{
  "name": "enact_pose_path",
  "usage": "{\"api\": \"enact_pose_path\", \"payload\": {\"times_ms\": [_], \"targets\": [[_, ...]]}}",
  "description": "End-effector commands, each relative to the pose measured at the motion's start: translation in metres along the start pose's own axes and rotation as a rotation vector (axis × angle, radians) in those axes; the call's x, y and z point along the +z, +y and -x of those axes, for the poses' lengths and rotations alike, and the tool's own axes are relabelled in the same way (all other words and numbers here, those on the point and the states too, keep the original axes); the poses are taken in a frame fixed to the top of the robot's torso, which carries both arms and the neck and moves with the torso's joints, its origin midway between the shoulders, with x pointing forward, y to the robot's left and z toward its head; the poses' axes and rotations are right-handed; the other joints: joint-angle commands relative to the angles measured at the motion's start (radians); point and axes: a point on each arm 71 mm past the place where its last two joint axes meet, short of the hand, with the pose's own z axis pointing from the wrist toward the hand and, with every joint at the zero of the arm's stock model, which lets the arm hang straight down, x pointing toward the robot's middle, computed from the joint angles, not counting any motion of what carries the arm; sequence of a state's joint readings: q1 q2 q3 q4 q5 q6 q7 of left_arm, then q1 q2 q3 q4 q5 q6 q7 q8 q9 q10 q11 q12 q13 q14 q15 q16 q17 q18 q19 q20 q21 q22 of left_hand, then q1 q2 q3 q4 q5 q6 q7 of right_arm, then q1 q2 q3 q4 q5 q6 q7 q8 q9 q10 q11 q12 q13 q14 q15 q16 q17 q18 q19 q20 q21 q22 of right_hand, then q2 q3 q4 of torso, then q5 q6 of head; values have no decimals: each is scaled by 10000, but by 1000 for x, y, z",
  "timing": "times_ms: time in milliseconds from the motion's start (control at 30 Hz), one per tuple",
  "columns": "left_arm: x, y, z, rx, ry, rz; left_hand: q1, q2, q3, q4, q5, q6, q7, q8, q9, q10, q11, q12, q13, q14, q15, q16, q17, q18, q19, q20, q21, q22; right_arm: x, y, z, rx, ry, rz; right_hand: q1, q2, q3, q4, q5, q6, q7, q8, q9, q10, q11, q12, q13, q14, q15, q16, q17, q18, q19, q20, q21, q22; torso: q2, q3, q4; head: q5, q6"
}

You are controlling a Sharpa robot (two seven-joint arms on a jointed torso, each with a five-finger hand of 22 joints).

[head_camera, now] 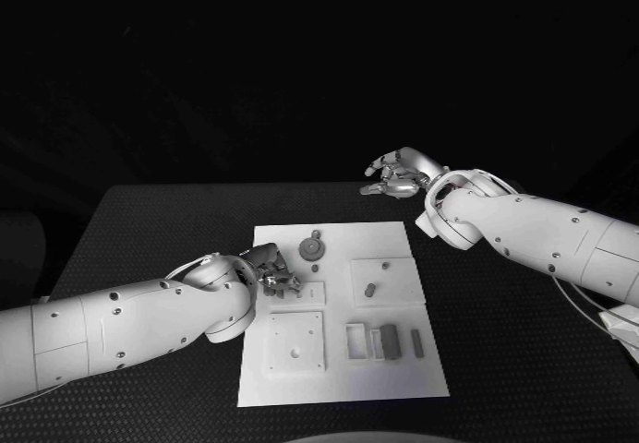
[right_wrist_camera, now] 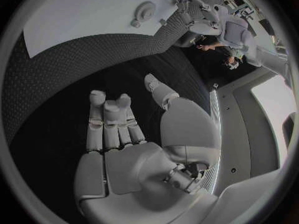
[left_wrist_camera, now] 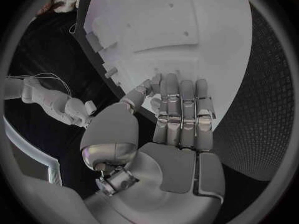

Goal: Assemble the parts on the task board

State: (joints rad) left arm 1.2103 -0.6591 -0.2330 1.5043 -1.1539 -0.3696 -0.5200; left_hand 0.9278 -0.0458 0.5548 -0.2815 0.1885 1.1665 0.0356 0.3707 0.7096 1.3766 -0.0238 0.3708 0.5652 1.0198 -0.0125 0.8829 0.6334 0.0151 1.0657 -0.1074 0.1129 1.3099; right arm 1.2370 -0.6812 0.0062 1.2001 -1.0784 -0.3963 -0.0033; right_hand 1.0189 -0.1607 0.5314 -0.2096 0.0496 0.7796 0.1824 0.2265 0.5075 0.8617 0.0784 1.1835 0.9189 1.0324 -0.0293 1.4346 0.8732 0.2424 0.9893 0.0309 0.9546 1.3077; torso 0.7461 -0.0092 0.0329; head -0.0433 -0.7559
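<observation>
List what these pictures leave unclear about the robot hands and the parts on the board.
- Left robot hand, head view: its fingers cover the spot on the board beneath them, so any part held or touched there is hidden.
- Left wrist view: the fingers lie extended over the board's edge, hiding what lies under them.
- Gear, head view: too small to tell whether it is seated.
- Right robot hand: fingers apart, holding nothing.

The task board (head_camera: 400, 378) lies in the middle of the table (head_camera: 147, 221). The left hand (head_camera: 271, 269) is over the board's left edge, close to a round gear (head_camera: 310, 248) near the far end. The right hand (head_camera: 394, 175) is off the board, behind its far right corner. Near the front right lie a few small parts (head_camera: 388, 341), maybe standing in slots.
</observation>
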Motion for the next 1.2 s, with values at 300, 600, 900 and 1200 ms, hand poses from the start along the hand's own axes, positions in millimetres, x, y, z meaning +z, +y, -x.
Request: {"api": "enact_pose_path", "payload": {"times_ms": [300, 600, 900, 1200], "targets": [[-3, -7, -17, -389, 874, -4, 262, 364, 1, -64, -97, 58, -40, 70, 15, 36, -33, 53, -12, -38, -1, 80, -33, -94, 61, -39, -20, 207, 0, 0, -1, -5, 118, 48, -47, 7, 11, 77, 7, 21, 74, -49, -13, -88, -1, 50, -19, -83, 1, 27, -14, 194, -44, 10, -43, 78, 3, 6, 1, -14, -20], [-6, -10, -18, 103, 734, -46, 316, 310, -1, -71, -110, 92, -59, 88, 14, 67, -50, 75, -20, -7, -21, 139, -84, -85, 109, -59, 2, 216, 0, 0, -2, -3, 130, 39, -52, 6, 6, 85, 7, 21, 75, -49, -18, -89, -1, 53, -23, -84, 2, 29, -16, 194, -45, 11, -44, 80, 1, 3, 1, -17, -59], [-8, -11, -18, 376, 728, -79, 341, 285, -30, -64, -151, 123, -71, 97, 3, 139, -85, 142, -11, 59, -58, 267, -160, -80, 192, -91, 61, 228, 0, -1, -2, -5, 139, 24, -51, 4, 3, 89, 7, 20, 75, -49, -22, -91, -1, 57, -26, -86, 2, 32, -17, 194, -46, 11, -45, 82, 2, 3, 3, -15, -54], [-7, -10, -18, 444, 769, -42, 438, 285, -151, -55, -304, 117, -53, 43, -107, 185, -252, 754, 503, 314, -313, 1329, -188, -52, 637, -319, 496, 243, 0, -1, -2, -5, 148, 25, -49, 3, 1, 90, 7, 20, 75, -48, -26, -92, -1, 59, -28, -87, 2, 33, -19, 194, -46, 11, -46, 83, 4, 3, -1, -1, -37]]}}
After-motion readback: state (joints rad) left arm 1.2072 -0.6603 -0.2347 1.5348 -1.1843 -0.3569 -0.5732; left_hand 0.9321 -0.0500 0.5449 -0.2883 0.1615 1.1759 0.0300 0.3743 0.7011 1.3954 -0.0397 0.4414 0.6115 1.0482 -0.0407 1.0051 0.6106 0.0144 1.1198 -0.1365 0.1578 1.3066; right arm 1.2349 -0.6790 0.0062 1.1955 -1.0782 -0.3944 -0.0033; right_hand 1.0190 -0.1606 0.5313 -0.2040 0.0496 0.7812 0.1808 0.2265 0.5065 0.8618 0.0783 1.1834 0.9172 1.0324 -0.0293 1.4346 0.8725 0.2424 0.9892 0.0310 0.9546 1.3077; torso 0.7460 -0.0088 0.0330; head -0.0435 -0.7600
